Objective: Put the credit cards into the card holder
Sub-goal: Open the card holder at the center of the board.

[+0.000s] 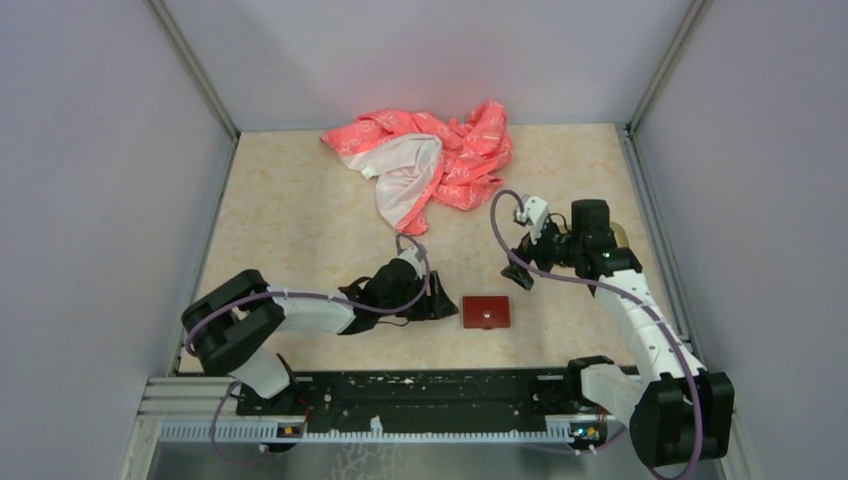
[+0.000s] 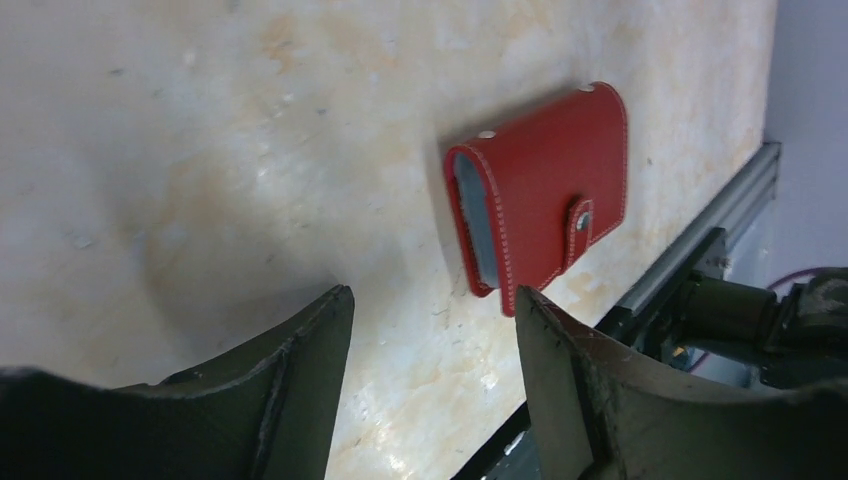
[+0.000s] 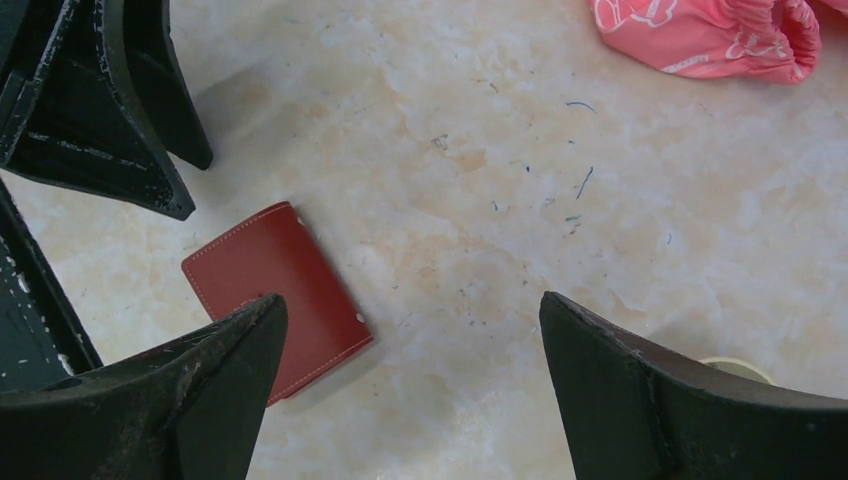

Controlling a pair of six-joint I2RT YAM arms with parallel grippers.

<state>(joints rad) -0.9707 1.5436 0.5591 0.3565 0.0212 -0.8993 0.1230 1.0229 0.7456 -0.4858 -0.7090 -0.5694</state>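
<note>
The card holder [image 1: 486,311] is a dark red wallet lying shut and snapped on the table near the front middle. It also shows in the left wrist view [image 2: 540,190] and the right wrist view [image 3: 265,270]. My left gripper [image 1: 441,300] is open and empty, low over the table just left of the holder, not touching it [image 2: 432,292]. My right gripper [image 1: 521,268] is open and empty, hovering above and to the right of the holder [image 3: 411,300]. No credit cards are in view.
A pink-and-white patterned cloth [image 1: 425,160] lies crumpled at the back middle, also in the right wrist view [image 3: 715,35]. A sliver of a beige tray [image 3: 735,368] shows by the right fingers. A black rail [image 1: 430,395] runs along the near edge. Grey walls enclose the table.
</note>
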